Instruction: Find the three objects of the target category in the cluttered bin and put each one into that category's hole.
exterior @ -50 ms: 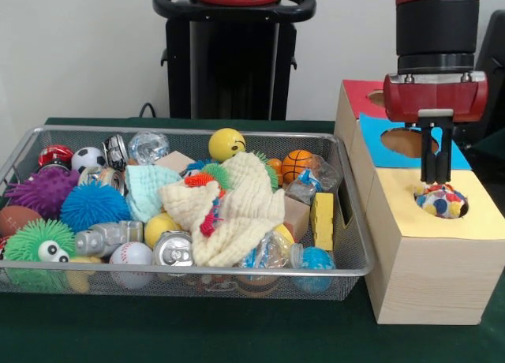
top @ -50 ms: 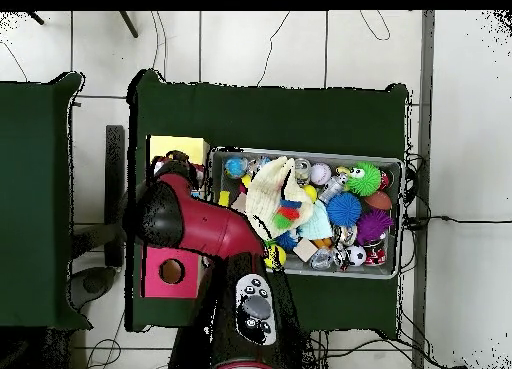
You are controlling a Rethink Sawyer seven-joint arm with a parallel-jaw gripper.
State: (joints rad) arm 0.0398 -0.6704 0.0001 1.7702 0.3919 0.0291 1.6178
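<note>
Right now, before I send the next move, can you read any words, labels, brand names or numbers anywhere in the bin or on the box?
No text can be read in either view.
Drink can lying in the wire bin: only its silver top shows, no brand visible.
Red can at the far corner: markings too blurred to read.
Yellow ball: a drawn face, no letters.
Wooden box: coloured panels, no labels.
</note>
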